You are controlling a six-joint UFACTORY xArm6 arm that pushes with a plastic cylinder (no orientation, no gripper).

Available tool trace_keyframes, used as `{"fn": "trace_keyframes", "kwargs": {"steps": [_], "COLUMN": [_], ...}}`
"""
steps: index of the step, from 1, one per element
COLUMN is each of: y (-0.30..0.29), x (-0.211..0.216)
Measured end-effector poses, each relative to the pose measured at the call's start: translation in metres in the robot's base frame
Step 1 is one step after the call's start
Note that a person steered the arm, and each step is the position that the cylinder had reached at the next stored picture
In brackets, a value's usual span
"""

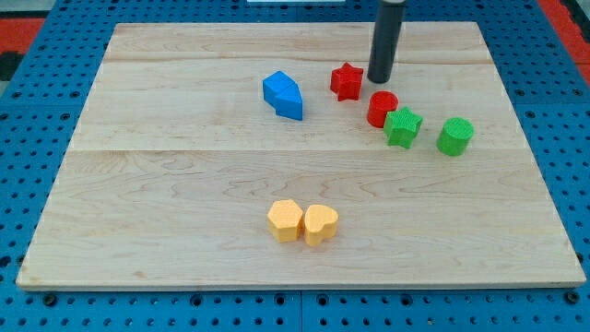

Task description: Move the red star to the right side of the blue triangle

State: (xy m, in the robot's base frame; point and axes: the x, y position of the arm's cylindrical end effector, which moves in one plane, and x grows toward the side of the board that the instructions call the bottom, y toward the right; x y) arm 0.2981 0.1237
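The red star [347, 81] lies on the wooden board in the upper middle of the view. The blue triangle-like block [283, 95] lies to its left, a short gap between them. My tip [380, 80] is the lower end of the dark rod that comes down from the view's top. It stands just to the right of the red star, close to it, and just above the red cylinder [382, 108].
A green star [403, 126] touches the red cylinder's lower right. A green cylinder [454, 136] stands further right. A yellow hexagon [286, 220] and a yellow heart [321, 224] sit side by side near the view's bottom. The board's [138, 184] edges meet a blue pegboard.
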Motion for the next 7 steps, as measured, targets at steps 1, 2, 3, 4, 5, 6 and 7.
{"fn": "trace_keyframes", "kwargs": {"steps": [1,2,3,4,5,6,7], "y": [-0.024,-0.056,-0.072,-0.074,-0.127,-0.213,-0.256], "x": [0.004,0.024,0.025,0.004,-0.01,-0.006,0.033]}}
